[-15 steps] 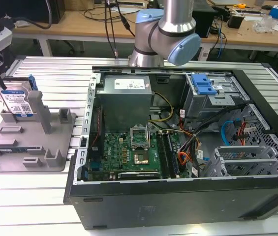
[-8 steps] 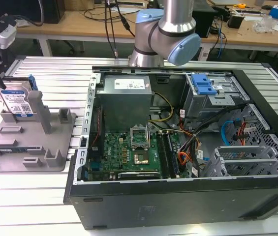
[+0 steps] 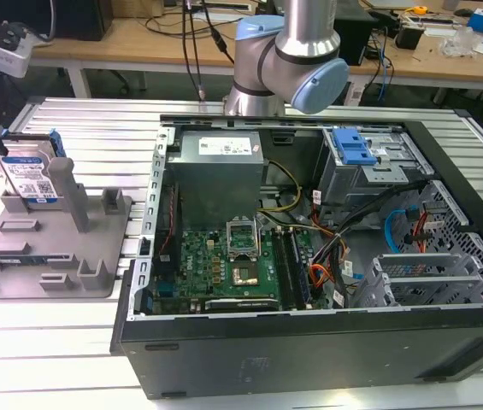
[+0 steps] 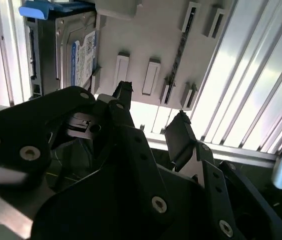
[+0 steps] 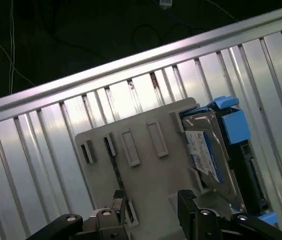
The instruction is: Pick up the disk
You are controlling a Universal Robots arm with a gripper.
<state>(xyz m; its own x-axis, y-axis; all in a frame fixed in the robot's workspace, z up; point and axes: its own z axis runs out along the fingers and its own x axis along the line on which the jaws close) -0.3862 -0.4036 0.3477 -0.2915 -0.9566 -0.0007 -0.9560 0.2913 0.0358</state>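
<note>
Jaws of my gripper (image 4: 153,107) stand wide apart in both wrist views, with nothing between them and nothing touched. Past the fingertips (image 5: 186,199) I look onto the grey fixture (image 5: 145,170), and my jaws line up over its flat slotted part, not over the load. The disk (image 4: 78,55) sits off to one side of that line, apart from me, standing on edge in the fixture with its printed label facing out and blue rails (image 5: 233,120) on its sides. In the exterior view the disk (image 3: 32,175) stands upright against a post at the far corner of the fixture (image 3: 61,248), on the exterior view's left, on the slatted metal table (image 3: 70,342). The open computer case (image 3: 309,359) lies beside the fixture toward the exterior view's right, and I judge it no part of this pick. Progress as I judge it: early, hovering near the fixture. No grasp, no contact, no lift; the disk is fully seated, so the whole pickup is left to do.
</note>
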